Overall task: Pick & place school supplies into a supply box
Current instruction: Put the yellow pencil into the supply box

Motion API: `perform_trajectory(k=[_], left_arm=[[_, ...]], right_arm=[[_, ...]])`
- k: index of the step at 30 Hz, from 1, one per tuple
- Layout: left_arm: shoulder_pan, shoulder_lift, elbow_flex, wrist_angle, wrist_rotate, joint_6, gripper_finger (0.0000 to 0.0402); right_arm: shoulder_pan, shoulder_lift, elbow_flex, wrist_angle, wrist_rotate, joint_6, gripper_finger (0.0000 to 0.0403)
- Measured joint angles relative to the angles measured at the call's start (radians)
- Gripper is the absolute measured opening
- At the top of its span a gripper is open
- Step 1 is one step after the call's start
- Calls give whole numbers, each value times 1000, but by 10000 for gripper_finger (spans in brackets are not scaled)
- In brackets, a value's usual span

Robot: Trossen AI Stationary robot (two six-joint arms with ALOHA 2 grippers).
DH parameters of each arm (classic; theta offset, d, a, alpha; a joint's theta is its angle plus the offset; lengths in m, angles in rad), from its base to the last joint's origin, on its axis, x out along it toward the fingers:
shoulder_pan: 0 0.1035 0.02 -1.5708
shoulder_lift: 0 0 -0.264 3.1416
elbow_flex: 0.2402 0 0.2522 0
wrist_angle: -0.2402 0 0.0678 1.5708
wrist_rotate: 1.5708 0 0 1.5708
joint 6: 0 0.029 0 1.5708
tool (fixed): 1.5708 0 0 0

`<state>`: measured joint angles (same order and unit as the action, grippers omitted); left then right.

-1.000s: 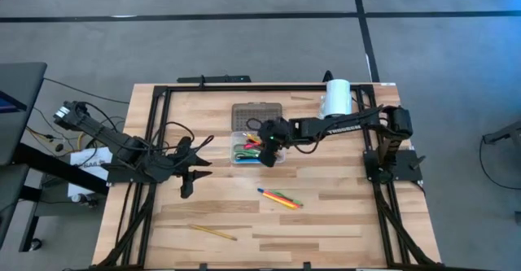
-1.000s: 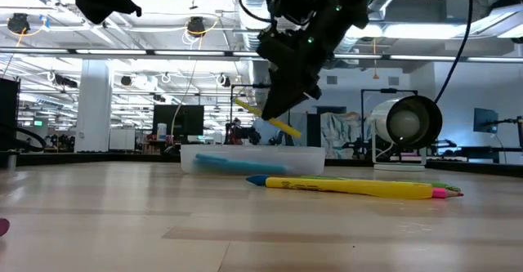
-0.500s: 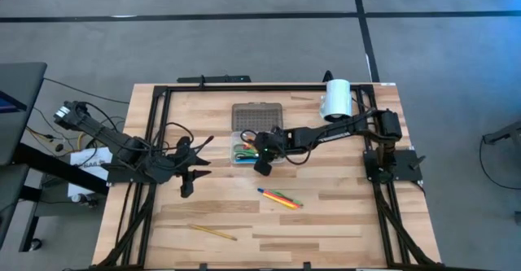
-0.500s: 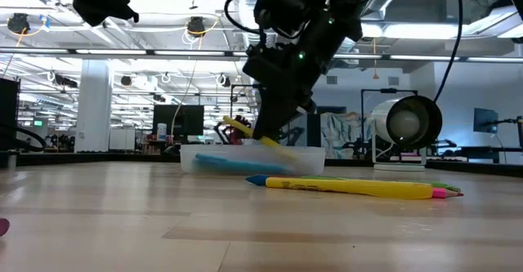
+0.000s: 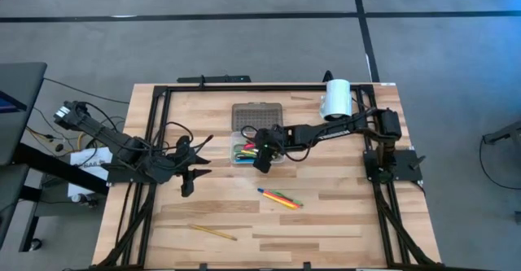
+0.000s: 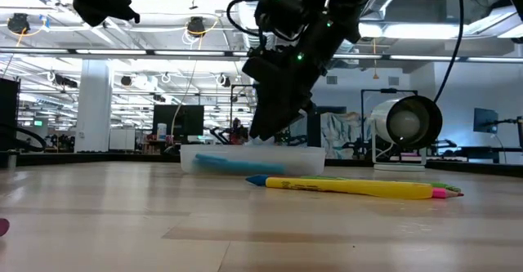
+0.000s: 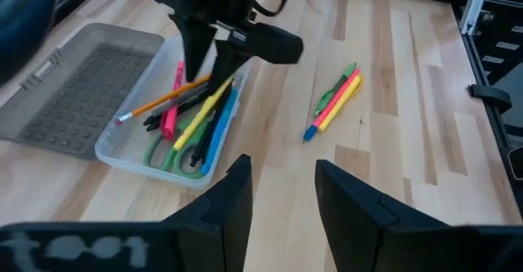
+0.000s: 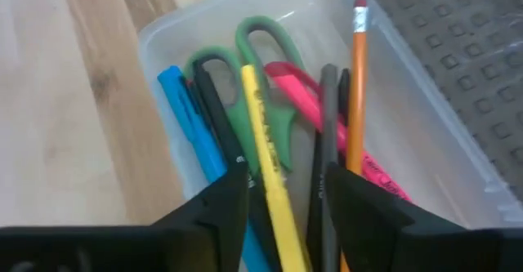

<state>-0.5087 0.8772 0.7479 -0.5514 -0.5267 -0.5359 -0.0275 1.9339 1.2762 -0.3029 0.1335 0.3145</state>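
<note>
The supply box [image 5: 254, 150], a clear tray, stands mid-table with its grey dotted lid [image 5: 256, 115] lying open behind it. Inside lie green-handled scissors [image 8: 245, 68], a blue pen [image 8: 192, 133], a pink one [image 8: 306, 92], an orange pencil [image 8: 357, 84], dark pens and a yellow pen [image 8: 260, 133]. My right gripper [image 8: 284, 194] stands open just above the box's near end [image 7: 211, 64], its fingers on either side of the yellow pen. My left gripper [image 7: 282, 190] hovers open and empty over the table's left part [image 5: 189, 172].
A bundle of pens, blue, yellow, pink and green [image 5: 279, 198], lies on the table nearer the front [image 6: 351, 187]. A yellow pencil [image 5: 213, 232] lies near the front edge. A white cylinder [image 5: 337, 98] stands at the far right.
My right gripper has gone down toward the box with the yellow pen held slanting in its fingers, and has let it go. The pen now lies in the box among the other supplies.
</note>
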Motion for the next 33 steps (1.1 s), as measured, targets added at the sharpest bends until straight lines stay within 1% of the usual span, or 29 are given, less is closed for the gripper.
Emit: perform_trajectory(k=[2,4,8,10,14,17,20,24,26,29,33], left_arm=[[0,0,0,-2,28,-1,123],[0,0,0,-16,78,-2,123],[-18,12,0,-49,187,-17,123],[-34,29,0,-36,205,-26,123],[-71,70,0,-26,206,-59,123],[-99,120,0,-8,209,-89,123],[-134,173,0,30,216,-114,123],[-176,260,0,81,249,-154,123],[-196,307,0,100,267,-170,123],[-218,383,0,143,297,-192,123],[-232,481,0,258,337,-211,123]], right_arm=[[14,-17,7,-3,14,-8,165],[35,-51,17,8,35,-32,171],[80,-124,17,-4,69,-75,170],[105,-159,17,-9,80,-91,165],[162,-225,18,-47,80,-103,154],[214,-257,18,-87,84,-104,146],[265,-283,18,-137,127,-98,136],[323,-296,16,-262,194,-39,126],[347,-296,16,-351,220,3,123],[381,-296,7,-430,234,63,121],[438,-295,5,-496,235,110,123]])
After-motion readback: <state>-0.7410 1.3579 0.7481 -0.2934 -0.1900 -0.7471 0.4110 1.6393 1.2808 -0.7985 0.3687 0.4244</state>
